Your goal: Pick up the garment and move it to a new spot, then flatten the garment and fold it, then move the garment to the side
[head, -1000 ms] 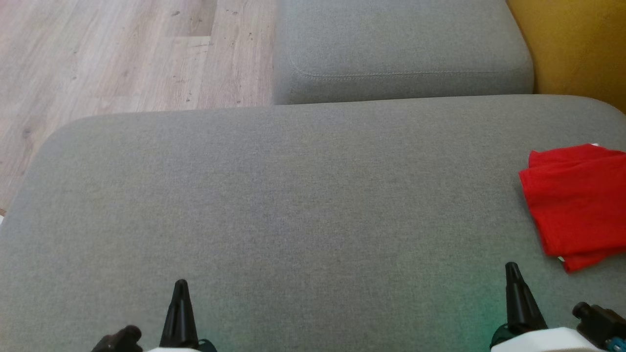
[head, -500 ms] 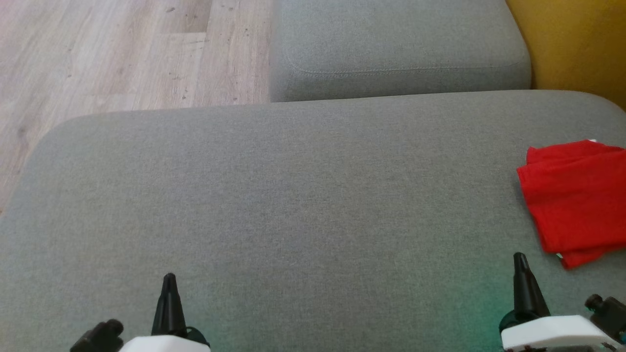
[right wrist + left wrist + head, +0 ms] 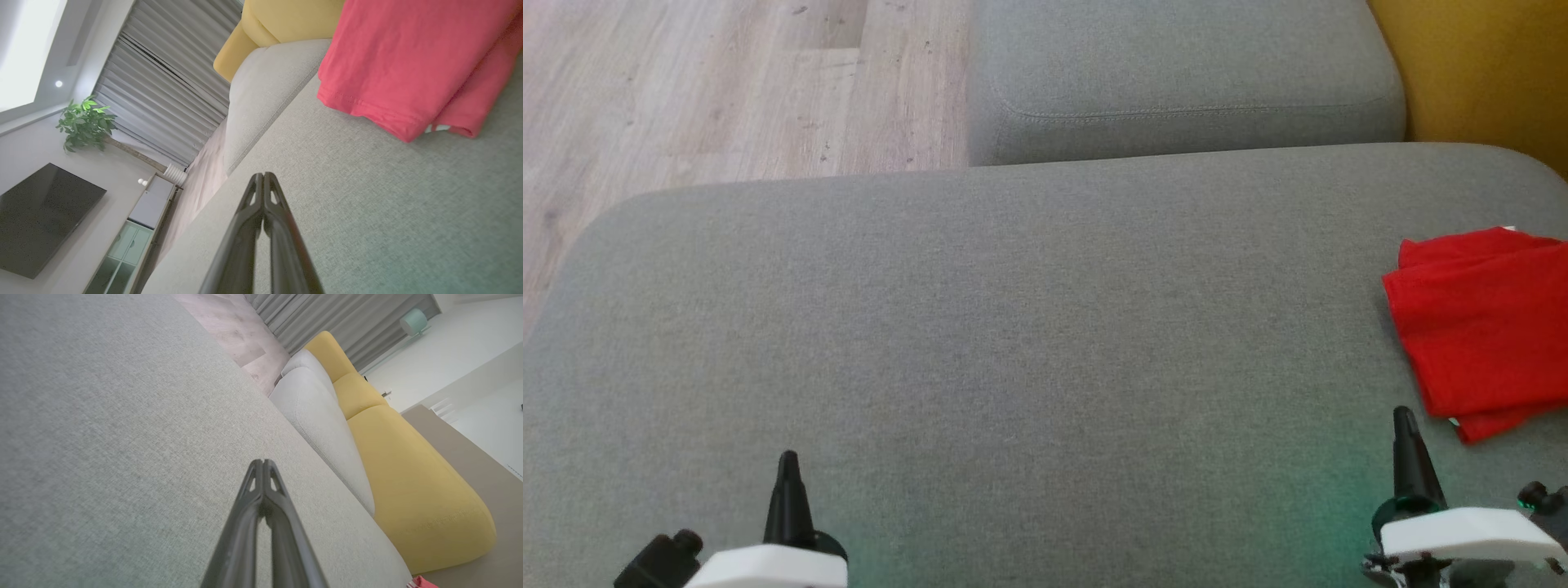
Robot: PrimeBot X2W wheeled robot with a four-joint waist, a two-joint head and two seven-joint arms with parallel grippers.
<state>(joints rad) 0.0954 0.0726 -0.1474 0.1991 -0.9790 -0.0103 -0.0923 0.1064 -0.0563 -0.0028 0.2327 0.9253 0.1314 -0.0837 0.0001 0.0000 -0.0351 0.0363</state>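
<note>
The folded red garment is laid on the grey sofa cushion just ahead and to the right of the right gripper, untouched, seemingly parked aside as finished. Its jaws and those of the left gripper are pressed together, empty.

Broad grey cushion of plain weave. Along its far edge, close against it, a second grey cushion with a stitched seam. Off the far right corner, yellow upholstery. Past the far left corner, pale wood floor. Further off: grey curtains, leafy plant, dark screen, glass-fronted cabinet.
</note>
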